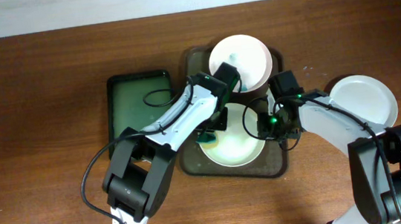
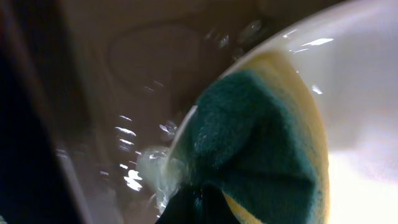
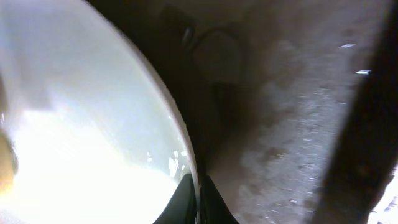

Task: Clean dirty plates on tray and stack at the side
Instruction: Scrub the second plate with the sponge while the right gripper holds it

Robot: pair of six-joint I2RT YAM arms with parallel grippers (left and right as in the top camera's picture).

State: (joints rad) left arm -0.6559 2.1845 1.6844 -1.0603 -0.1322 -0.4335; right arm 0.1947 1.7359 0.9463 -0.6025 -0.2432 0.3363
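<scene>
A white plate (image 1: 233, 150) lies in the brown tray (image 1: 281, 169). My left gripper (image 1: 207, 135) is shut on a green and yellow sponge (image 2: 261, 149) pressed on the plate's left rim (image 2: 286, 43). My right gripper (image 1: 267, 125) is shut on the plate's right rim (image 3: 180, 134). A second white plate (image 1: 240, 60) sits at the tray's far end. A clean white plate (image 1: 367, 100) lies on the table at the right.
A dark green tray (image 1: 126, 105) lies left of the brown tray. The tray floor is wet with bright drops (image 2: 127, 134). Black cables run along both arms.
</scene>
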